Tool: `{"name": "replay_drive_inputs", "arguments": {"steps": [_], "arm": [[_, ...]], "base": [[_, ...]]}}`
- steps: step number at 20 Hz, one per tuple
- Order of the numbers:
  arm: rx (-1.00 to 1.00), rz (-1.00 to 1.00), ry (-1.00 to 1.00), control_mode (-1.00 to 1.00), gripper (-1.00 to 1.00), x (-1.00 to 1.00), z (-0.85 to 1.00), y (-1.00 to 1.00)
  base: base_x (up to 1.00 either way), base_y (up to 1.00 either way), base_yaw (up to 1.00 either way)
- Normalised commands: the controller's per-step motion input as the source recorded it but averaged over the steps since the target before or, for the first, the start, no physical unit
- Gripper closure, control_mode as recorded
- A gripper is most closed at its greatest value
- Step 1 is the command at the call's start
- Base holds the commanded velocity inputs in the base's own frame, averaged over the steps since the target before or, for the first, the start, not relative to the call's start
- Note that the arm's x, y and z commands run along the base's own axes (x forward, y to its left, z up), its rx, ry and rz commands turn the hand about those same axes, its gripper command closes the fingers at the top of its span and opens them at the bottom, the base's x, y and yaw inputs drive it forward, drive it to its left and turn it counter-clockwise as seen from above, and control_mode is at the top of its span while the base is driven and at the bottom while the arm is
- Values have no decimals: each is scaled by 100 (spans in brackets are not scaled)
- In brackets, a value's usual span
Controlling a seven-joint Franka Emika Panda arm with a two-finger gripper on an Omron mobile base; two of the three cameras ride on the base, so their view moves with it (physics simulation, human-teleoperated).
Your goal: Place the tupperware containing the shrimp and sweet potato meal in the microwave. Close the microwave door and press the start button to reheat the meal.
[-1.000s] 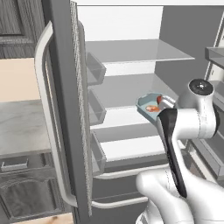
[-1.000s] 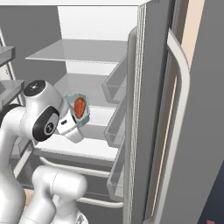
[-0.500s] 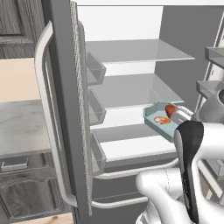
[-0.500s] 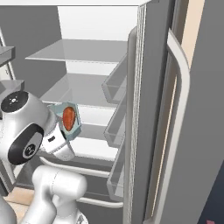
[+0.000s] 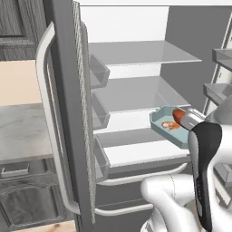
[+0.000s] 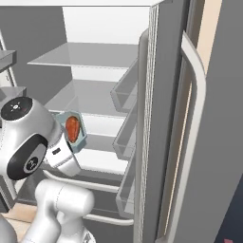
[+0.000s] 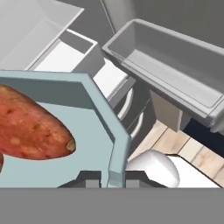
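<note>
The pale teal tupperware hangs tilted in front of the open fridge's middle shelves, level with the lower one. My gripper is shut on the tub's right rim. From the right base view the tupperware is tipped on edge beside my gripper, and the orange-red sweet potato shows inside. In the hand view my gripper pinches the tupperware's rim, with the sweet potato lying in the tub at left. Small pale shrimp pieces sit next to the sweet potato. The microwave and its door are out of view.
The fridge interior has glass shelves. Its open left door carries bins and a long handle. A grey counter lies to the left. The other fridge door with bins stands close on the right. Wooden floor shows below.
The arm has drawn the tupperware out of the fridge, lower and toward its own side. Most of that happened early; in the last half second it only crept on.
</note>
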Motion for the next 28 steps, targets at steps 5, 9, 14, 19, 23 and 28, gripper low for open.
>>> {"name": "replay_drive_inputs", "arguments": {"steps": [5, 9, 14, 19, 23, 28], "arm": [[1, 0, 0, -100, 100, 37, 0, 0], [0, 0, 2, -100, 100, 38, 0, 0], [0, 0, 0, -100, 100, 8, 0, 0], [0, 0, 0, 100, 100, 0, 0, 0], [0, 0, 0, 100, 100, 0, 0, 0], [0, 0, 0, 100, 100, 0, 0, 0]], "base": [[0, 0, 0], [0, 0, 0], [0, 0, 0], [-1, -1, 0], [-45, -2, 1], [-94, 0, 8]]}}
